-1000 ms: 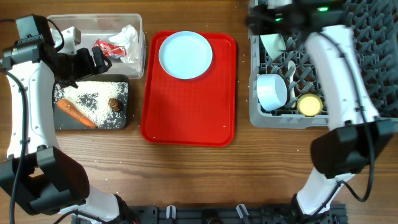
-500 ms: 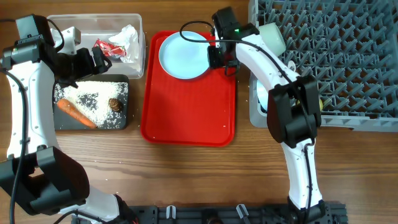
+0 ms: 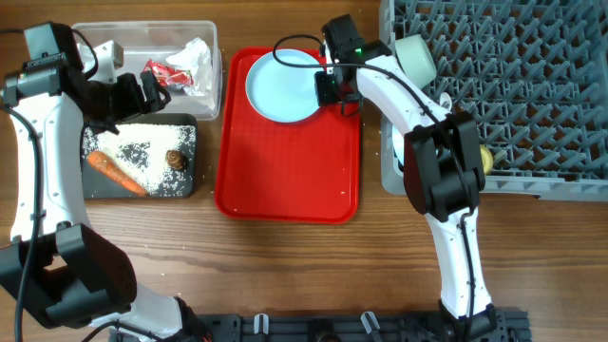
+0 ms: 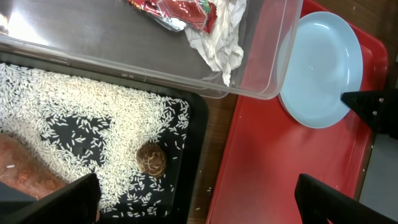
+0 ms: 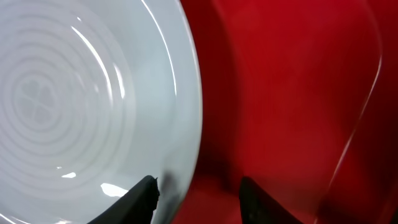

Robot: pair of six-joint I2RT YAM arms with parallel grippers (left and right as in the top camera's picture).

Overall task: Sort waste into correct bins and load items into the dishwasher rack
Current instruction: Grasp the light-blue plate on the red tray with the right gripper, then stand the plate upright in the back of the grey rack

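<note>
The light blue plate (image 3: 283, 85) lies at the far end of the flat red tray (image 3: 285, 171). My right gripper (image 3: 332, 87) is open at the plate's right rim; in the right wrist view its fingers (image 5: 199, 199) straddle the rim of the plate (image 5: 87, 106). My left gripper (image 3: 138, 95) is open and empty over the edge between the clear tub (image 3: 142, 27) and the black tray (image 3: 186, 182). The tub holds the napkin (image 3: 198, 52) and the red wrapper (image 3: 166, 73). The black tray holds the carrot (image 3: 114, 171), rice (image 3: 133, 150) and the brown lump (image 3: 174, 159).
The grey rack (image 3: 532, 95) stands at the right with the pale green bowl (image 3: 415, 55) and the yellow cup (image 3: 487, 157) in it. My right arm hides the rest of its left side. Bare wood lies in front of the trays.
My right arm has swung from over the rack to the plate's right rim. The plate has shifted very slightly. The left arm has not moved.
</note>
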